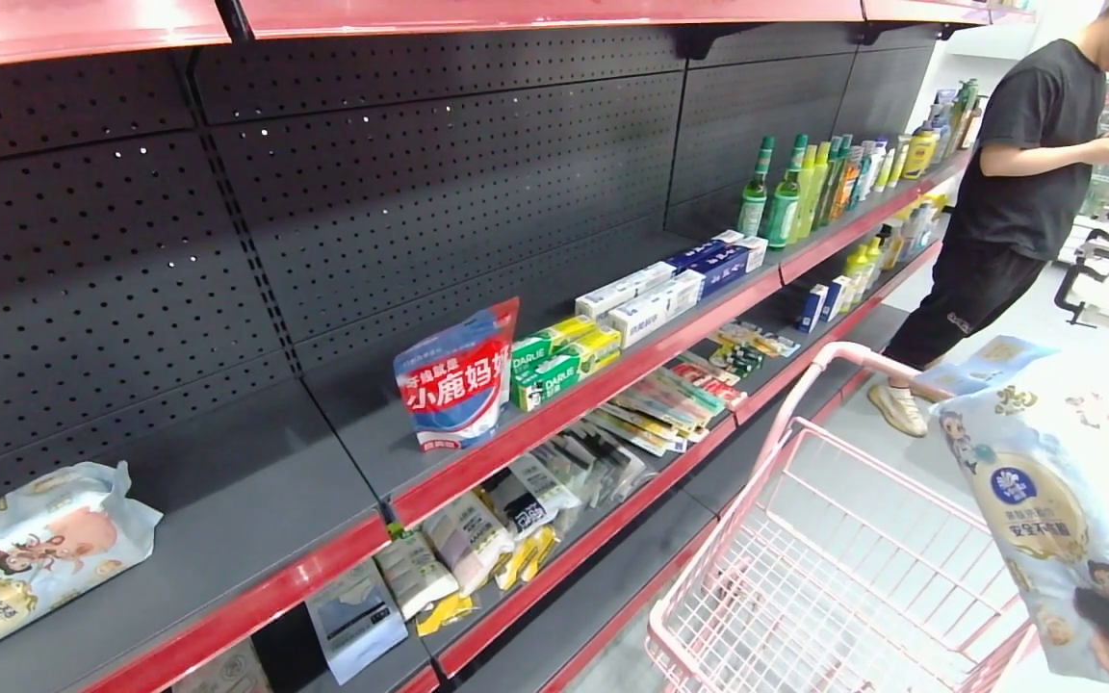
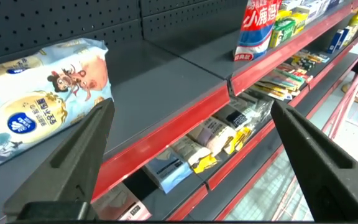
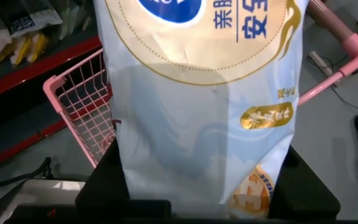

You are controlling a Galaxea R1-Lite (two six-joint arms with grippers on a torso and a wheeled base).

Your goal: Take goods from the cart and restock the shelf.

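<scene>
While the right gripper [image 3: 204, 186] pinches a pale blue printed bag [image 1: 1045, 510] between its two dark fingers, the pack hangs upright above the far end of a pink wire cart [image 1: 887, 366], at the right of the head view. From the right wrist view, the fingers press in on both sides of the bag's lower part, with the cart's basket and handle below and behind it.

Over at the left, the left gripper [image 2: 191, 106] hovers in front of the grey shelf [image 1: 256, 500] with its fingers spread wide and nothing between them. A second bag [image 1: 25, 549] of the same pale, cartoon-printed kind lies flat on that shelf board at its left end, just beside the spread fingers in the left wrist view.

Farther right along the same board, well apart from the lying bag, a red and blue pouch [image 1: 458, 385] stands upright near the red front edge. Green boxes [image 1: 559, 361] sit just beside it, then white boxes [image 1: 651, 298] and blue ones, and a row of green bottles [image 1: 771, 192] beyond. On the board below, flat packets [image 1: 477, 539] lie in a leaning row.
</scene>
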